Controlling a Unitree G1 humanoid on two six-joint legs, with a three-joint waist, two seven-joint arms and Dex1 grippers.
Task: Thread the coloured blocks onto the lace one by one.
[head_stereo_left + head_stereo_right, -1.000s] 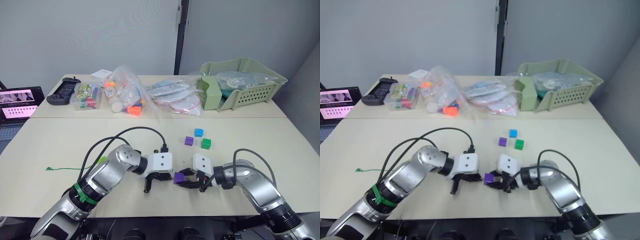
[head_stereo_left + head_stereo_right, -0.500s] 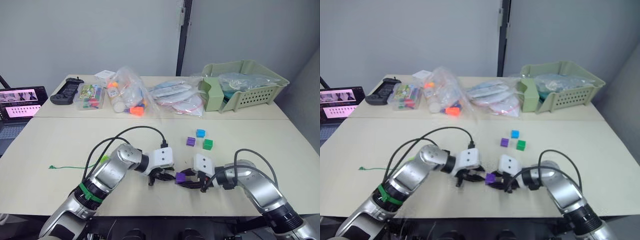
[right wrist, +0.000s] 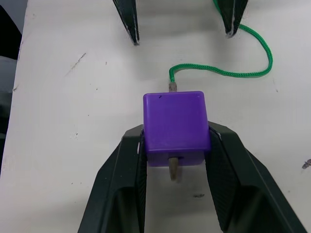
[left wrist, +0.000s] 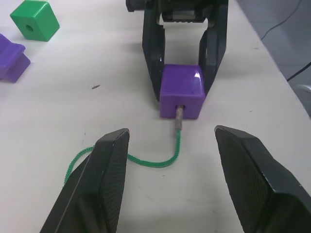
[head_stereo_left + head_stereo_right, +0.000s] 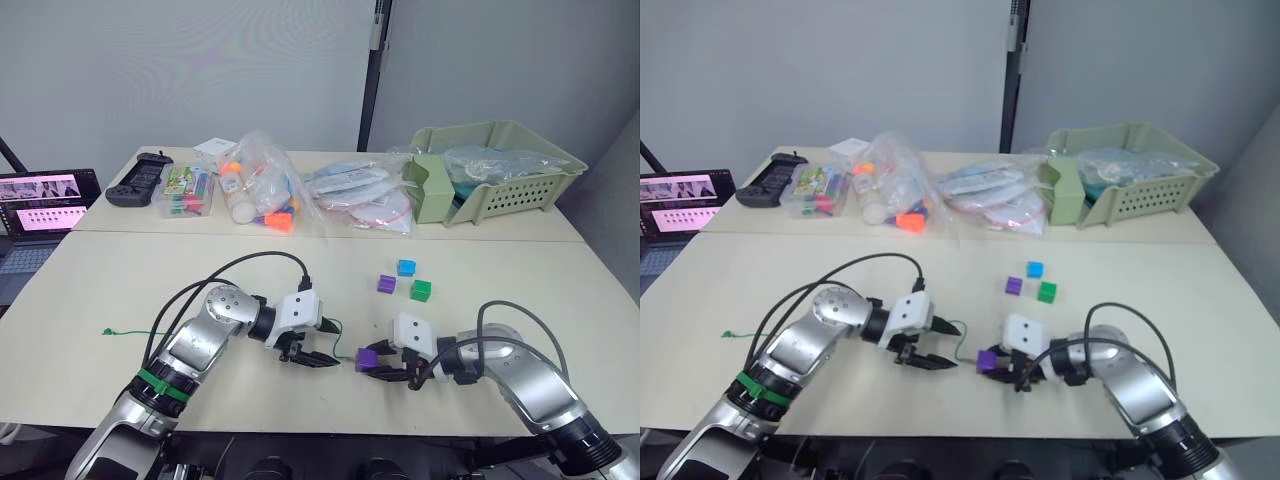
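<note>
Right gripper [image 3: 172, 191] is pinching purple block [image 3: 175, 127]; lace [image 4: 160, 158] tip is poking out toward it. Left gripper [image 4: 167, 182], fingers spread, is facing the block's far side.

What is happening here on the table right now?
A two-armed robot is threading blocks onto a green lace. Its right gripper is shut on a purple block, and the lace's stiff tip pokes through the block's hole and out the far side. The left gripper is open, with the lace lying loose on the table between its fingers. Three more blocks, purple, blue and green, wait farther back.
</note>
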